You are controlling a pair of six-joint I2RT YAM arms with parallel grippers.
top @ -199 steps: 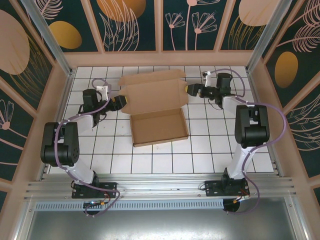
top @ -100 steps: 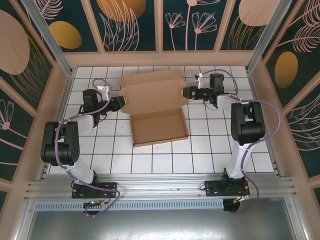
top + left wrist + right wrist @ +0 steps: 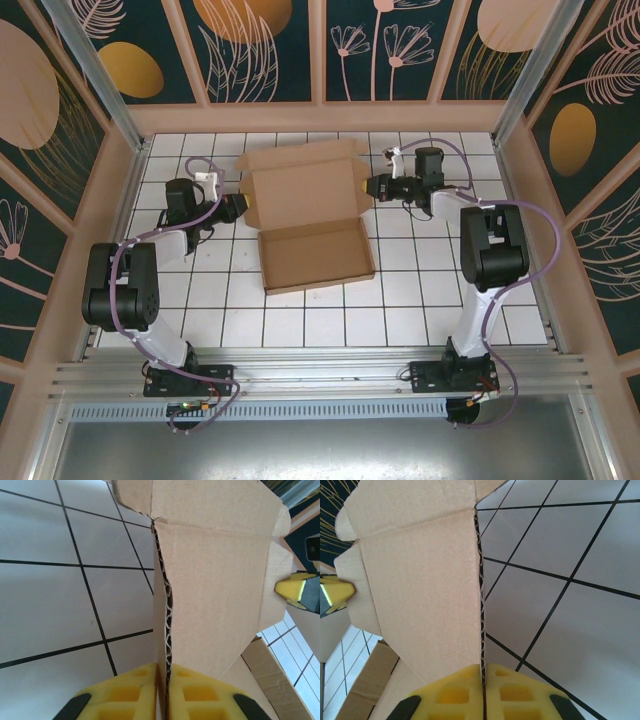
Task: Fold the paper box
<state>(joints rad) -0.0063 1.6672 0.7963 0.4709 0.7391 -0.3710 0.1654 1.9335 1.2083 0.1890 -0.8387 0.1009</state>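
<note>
My left tool [image 3: 163, 677] has its yellow pads clamped on the left edge of the lid of the plain brown corrugated cardboard box [image 3: 305, 195]. My right tool [image 3: 483, 675] is clamped the same way on the lid's right edge. Between them, the lid panel is held up off the surface, with its small corner flaps hanging free. The box's low rectangular tray lies open at the middle of the white tiled counter [image 3: 420, 290], and the lid is hinged along its far side.
</note>
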